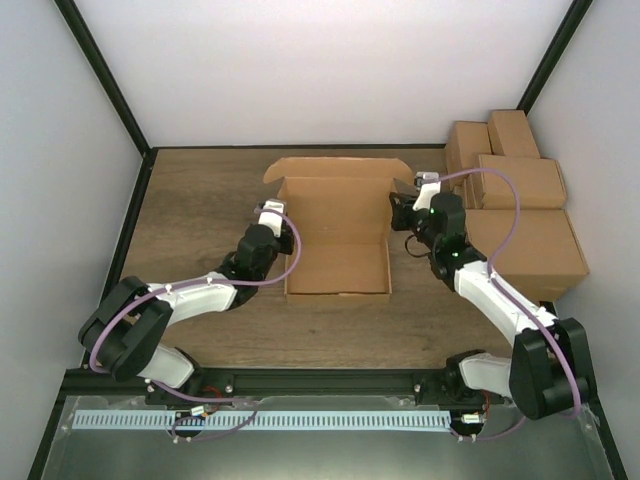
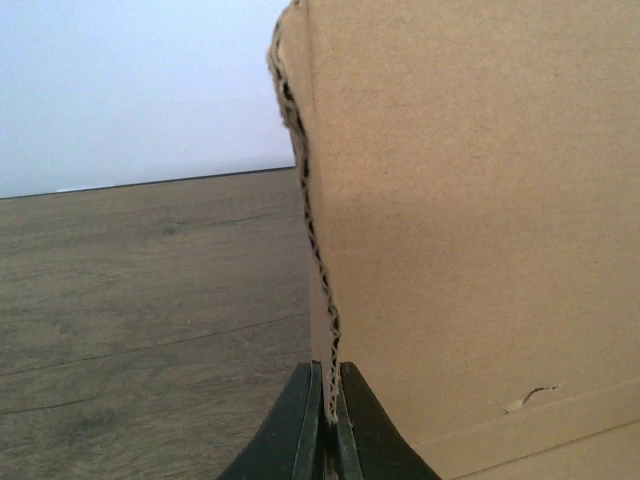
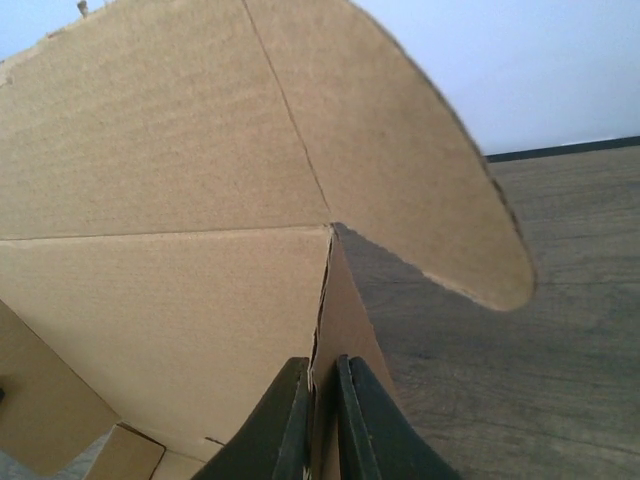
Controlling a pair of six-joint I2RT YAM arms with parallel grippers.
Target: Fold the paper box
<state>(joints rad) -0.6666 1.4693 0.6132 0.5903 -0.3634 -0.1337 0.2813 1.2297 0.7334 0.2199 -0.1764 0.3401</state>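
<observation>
Black left gripper (image 2: 328,370) is clenched on the thin left wall of the paper box (image 1: 337,265). The right gripper (image 3: 320,362) pinches the right wall the same way. So the box sits between both arms on the worktop (image 1: 200,205), its long way pointing away from them. Its lid (image 1: 337,172) stands up at the far end, and I think it must fold toward the arms.

A matt paper surface was shown by the open brown corrugated cardboard box (image 1: 338,265), its fluted core exposed at cut edges. Matt wood grain was seen on the brown tabletop (image 1: 200,215). The left gripper (image 2: 328,375) was fitted with smooth, dull-sheened black plastic fingers (image 2: 290,435). The same matt finish was seen on the stacked brown cardboard cartons (image 1: 520,240) at two o'clock.
</observation>
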